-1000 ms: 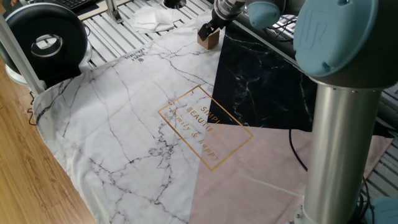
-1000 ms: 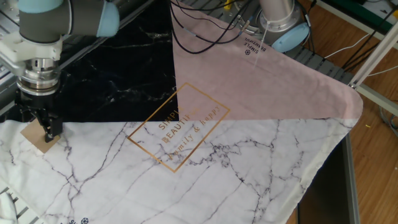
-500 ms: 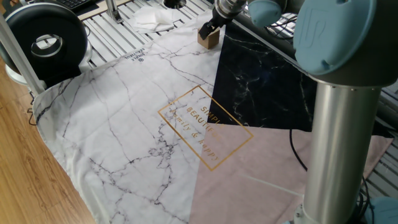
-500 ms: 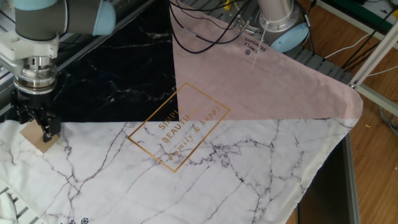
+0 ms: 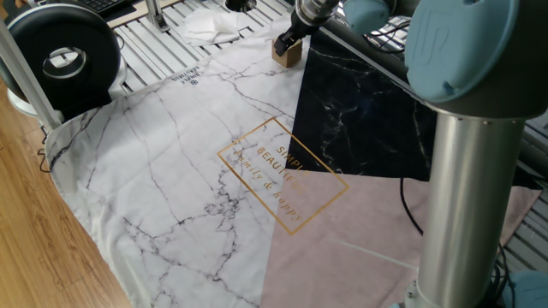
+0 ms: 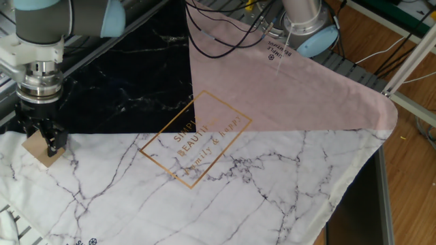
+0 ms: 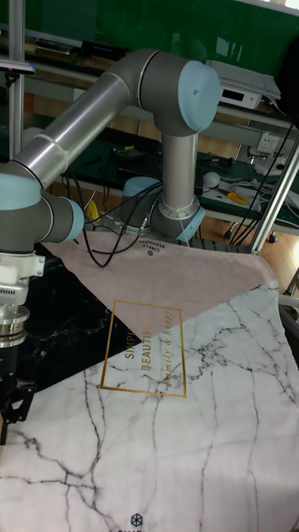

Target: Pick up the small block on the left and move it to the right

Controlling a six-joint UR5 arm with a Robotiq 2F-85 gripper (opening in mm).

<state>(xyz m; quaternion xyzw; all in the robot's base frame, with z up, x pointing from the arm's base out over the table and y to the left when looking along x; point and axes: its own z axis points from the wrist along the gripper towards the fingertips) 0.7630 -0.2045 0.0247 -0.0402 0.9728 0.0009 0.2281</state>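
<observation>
The small block (image 5: 288, 55) is a plain tan wooden cube at the far corner of the cloth, where the white marble print meets the black. My gripper (image 5: 284, 44) comes down on it from above with its dark fingers on either side, shut on the block. In the other fixed view the block (image 6: 35, 151) sits at the far left edge, with the gripper (image 6: 46, 141) straddling it. The tall fixed view shows only the gripper (image 7: 10, 409) at the lower left edge. The block is hidden there.
A cloth of white marble (image 5: 171, 171), black marble (image 5: 360, 120) and pink (image 5: 360, 248) covers the table, with gold lettering (image 5: 278, 175) mid-cloth. A black round device (image 5: 62, 53) and a crumpled white cloth (image 5: 214, 26) lie beyond it. The arm's grey base column (image 5: 471, 188) stands near right.
The gripper and the block have not visibly moved. Nothing else has moved either.
</observation>
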